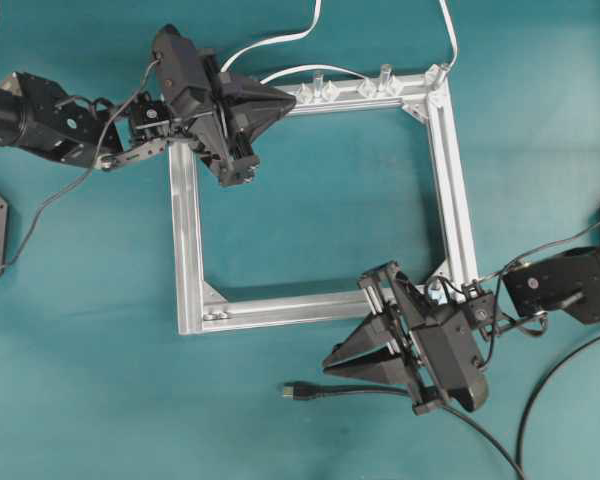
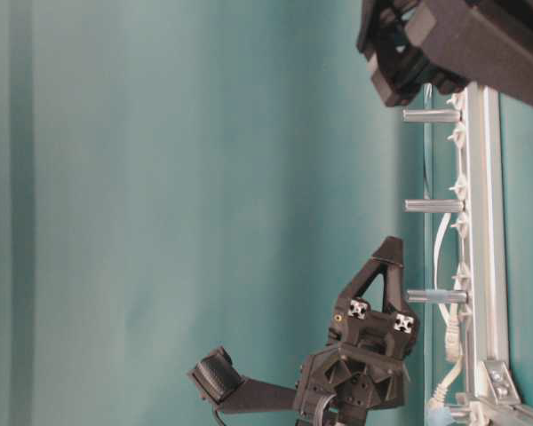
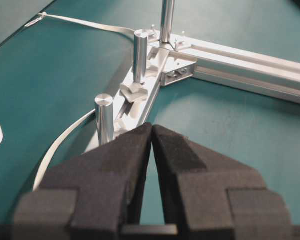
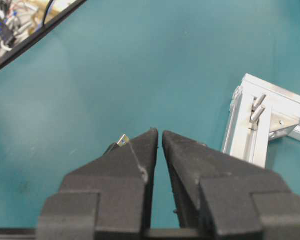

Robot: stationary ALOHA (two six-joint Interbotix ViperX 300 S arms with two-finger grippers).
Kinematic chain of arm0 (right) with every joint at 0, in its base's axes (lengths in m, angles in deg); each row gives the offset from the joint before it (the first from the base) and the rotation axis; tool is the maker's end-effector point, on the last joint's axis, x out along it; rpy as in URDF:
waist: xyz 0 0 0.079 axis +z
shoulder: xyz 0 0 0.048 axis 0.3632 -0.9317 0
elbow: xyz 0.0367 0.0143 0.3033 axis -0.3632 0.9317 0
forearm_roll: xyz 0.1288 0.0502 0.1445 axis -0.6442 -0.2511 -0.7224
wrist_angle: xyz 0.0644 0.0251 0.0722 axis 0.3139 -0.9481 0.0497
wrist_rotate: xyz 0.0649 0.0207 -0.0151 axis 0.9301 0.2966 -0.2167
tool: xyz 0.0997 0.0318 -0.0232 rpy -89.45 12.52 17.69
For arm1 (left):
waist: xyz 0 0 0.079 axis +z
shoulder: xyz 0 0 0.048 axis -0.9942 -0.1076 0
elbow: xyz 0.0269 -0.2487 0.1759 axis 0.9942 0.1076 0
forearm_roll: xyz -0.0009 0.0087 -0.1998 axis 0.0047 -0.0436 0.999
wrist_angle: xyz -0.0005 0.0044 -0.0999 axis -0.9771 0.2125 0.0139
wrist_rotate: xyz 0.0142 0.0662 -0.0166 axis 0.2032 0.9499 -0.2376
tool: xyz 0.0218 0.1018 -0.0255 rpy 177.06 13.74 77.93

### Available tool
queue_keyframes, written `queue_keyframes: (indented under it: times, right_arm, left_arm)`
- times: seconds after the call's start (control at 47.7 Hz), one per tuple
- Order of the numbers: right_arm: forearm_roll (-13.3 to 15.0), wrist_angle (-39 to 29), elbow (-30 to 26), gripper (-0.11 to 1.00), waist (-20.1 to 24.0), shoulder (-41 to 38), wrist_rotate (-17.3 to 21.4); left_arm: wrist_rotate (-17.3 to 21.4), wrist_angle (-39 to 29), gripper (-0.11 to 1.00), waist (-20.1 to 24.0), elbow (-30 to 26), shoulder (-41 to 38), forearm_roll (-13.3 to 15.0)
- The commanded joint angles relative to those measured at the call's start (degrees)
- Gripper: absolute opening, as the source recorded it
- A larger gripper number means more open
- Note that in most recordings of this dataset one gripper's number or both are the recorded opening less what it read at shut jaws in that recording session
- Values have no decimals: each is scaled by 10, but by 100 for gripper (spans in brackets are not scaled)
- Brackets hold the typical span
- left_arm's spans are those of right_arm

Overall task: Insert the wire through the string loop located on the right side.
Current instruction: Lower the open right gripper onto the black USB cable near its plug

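Note:
The wire [image 1: 380, 391] is a thin black cable lying on the teal table below the silver frame [image 1: 185, 230]. Its plug [image 1: 298, 391] points left. My right gripper [image 1: 327, 362] hovers just above and beside the wire, pointing left, shut with nothing between its fingers. In the right wrist view only the plug tip [image 4: 122, 140] peeks out behind the left finger of that gripper [image 4: 160, 132]. My left gripper [image 1: 292, 100] is shut and empty over the frame's top-left corner, its tips [image 3: 152, 126] next to a metal post [image 3: 104, 117]. The string loop is hidden.
Upright metal posts [image 1: 385, 75] and clear clips stand along the frame's top bar. White flat cables [image 1: 280, 40] run off past the top edge. The black cable curves back at the far right [image 1: 555, 385]. The right arm covers the frame's bottom-right corner [image 1: 460, 285].

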Motion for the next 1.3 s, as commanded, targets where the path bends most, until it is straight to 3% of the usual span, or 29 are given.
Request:
queue_keyframes:
  times: [0.0, 0.042, 0.105, 0.168, 0.314, 0.398, 0.482, 0.587, 0.65, 0.922, 1.174, 1.279]
  right_arm:
    - [-1, 4, -9, 24, 4, 10, 4]
    - [-1, -2, -9, 23, 4, 10, 4]
    - [-1, -11, -8, 9, 4, 10, 3]
    - [-1, -21, -7, 2, 4, 10, 3]
    - [-1, -25, -7, 1, 6, 11, 3]
    - [-3, -24, -10, 12, 8, 11, 4]
    - [-16, -23, -11, 32, 13, 11, 4]
    - [-51, -19, -8, 63, 22, 11, 1]
    - [-76, -13, -5, 65, 29, 11, -4]
    - [-175, 23, 0, 65, 49, 8, -18]
    - [-302, 61, 2, 65, 98, -15, -28]
    - [-329, 69, -8, 65, 113, -26, -40]
  left_arm:
    - [-1, -27, 15, -4, -10, 11, -25]
    - [-2, -47, 13, -4, -11, 11, -25]
    - [-2, -70, 2, -6, -15, 12, -24]
    - [-2, -83, 0, -9, -18, 16, -24]
    - [-2, -91, 1, -10, -20, 26, -24]
    - [-2, -94, 6, -10, -18, 32, -24]
    - [-2, -98, 26, -10, -17, 36, -24]
    - [-2, -101, 56, -11, -15, 40, -24]
    - [-2, -102, 68, -10, -15, 41, -24]
    - [-2, -102, 66, -11, -17, 42, -24]
    - [-2, -103, 66, -11, -13, 42, -24]
    - [-3, -104, 66, -11, -11, 42, -25]
